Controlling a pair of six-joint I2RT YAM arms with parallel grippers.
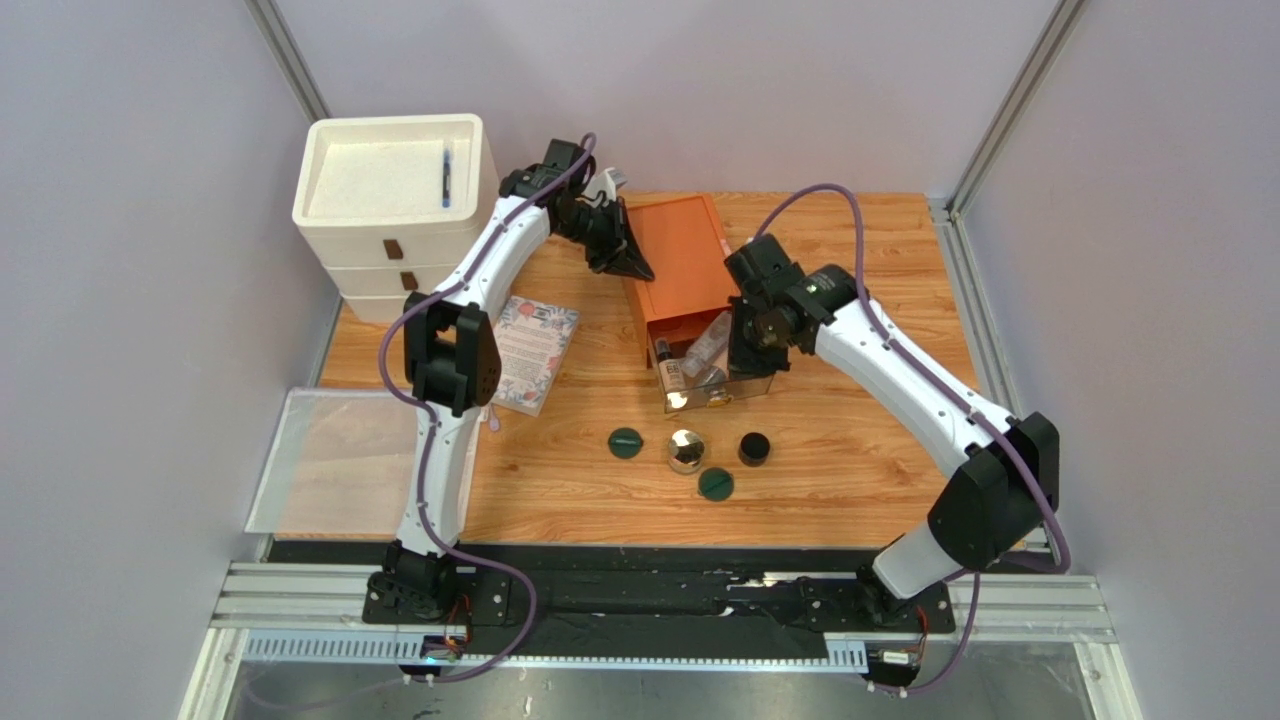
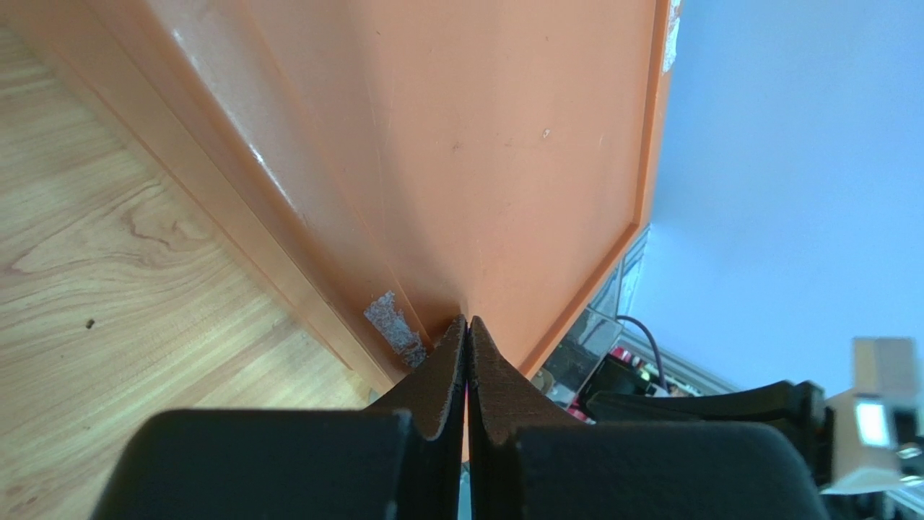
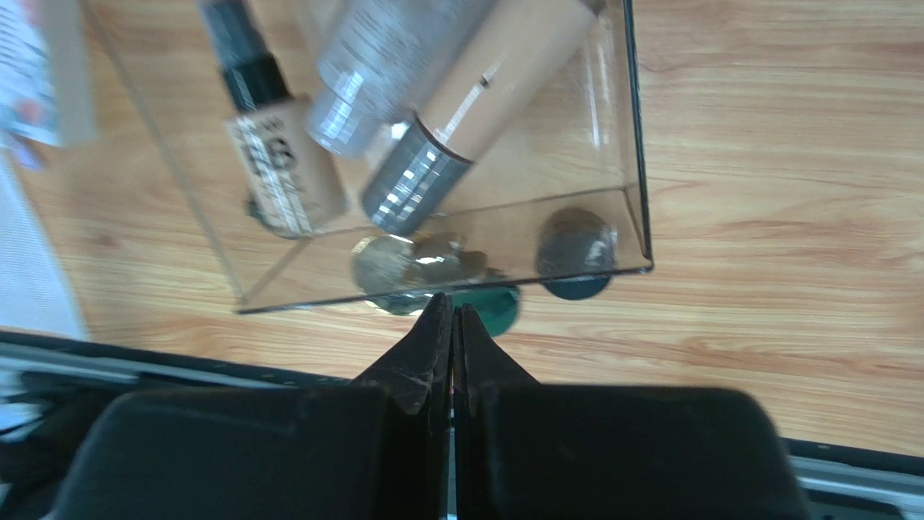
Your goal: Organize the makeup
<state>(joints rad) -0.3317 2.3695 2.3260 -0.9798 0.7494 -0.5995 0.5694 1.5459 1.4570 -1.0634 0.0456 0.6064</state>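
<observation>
Makeup tubes lie in the clear tray by the box, compacts and jar loose on the table; left gripper is closed by the box wall, holding nothing, right gripper closed on nothing visible.

The left arm rises from its base, bends at the elbow and reaches far forward and inward. Its wrist is turned so that the left hand points down and to the right. In the left wrist view its two fingers are pressed flat together, tip to tip. The right arm stretches forward and to the left with its forearm nearly straight. The right hand tips downward, and its fingers are likewise closed against each other with nothing between them.
</observation>
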